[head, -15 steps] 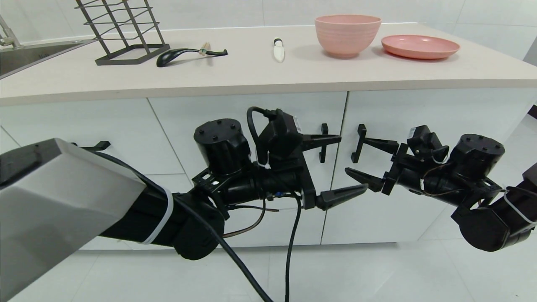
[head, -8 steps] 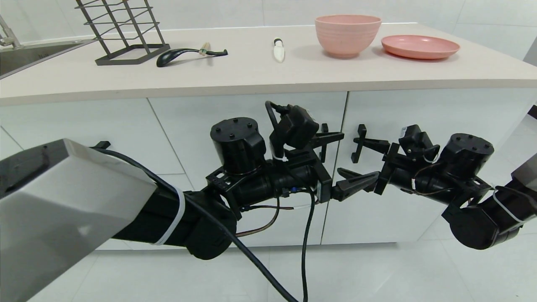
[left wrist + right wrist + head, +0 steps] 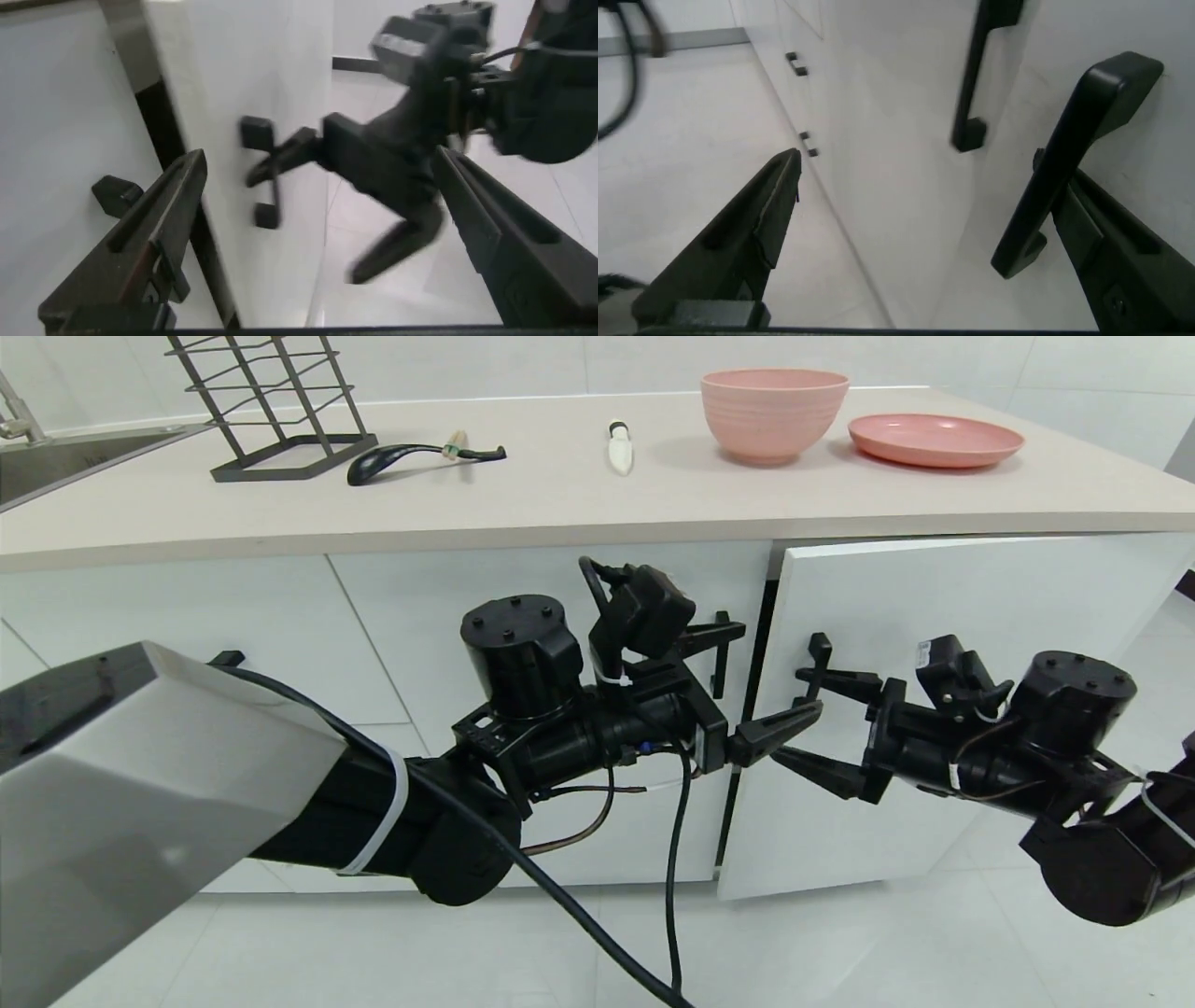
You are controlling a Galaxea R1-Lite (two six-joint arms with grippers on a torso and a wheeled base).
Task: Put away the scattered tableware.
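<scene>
Head view: you have the pink bowl (image 3: 773, 413), pink plate (image 3: 935, 439) and black spoon (image 3: 411, 455) lying on the counter (image 3: 560, 495); below it, the left gripper (image 3: 781, 669) and right gripper (image 3: 789, 714) are both spread wide
Left wrist: your left fingers (image 3: 159, 233) gape before the door (image 3: 280, 75) (it stands ajar)
Right wrist: right jaws released, with the door handle (image 3: 1083, 159) just beside one finger

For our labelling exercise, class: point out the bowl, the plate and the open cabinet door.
bowl (image 3: 774, 420): head view, on its outer wall.
plate (image 3: 935, 437): head view, on its bare inner surface.
door (image 3: 943, 597): head view, on its bare front panel.
</scene>
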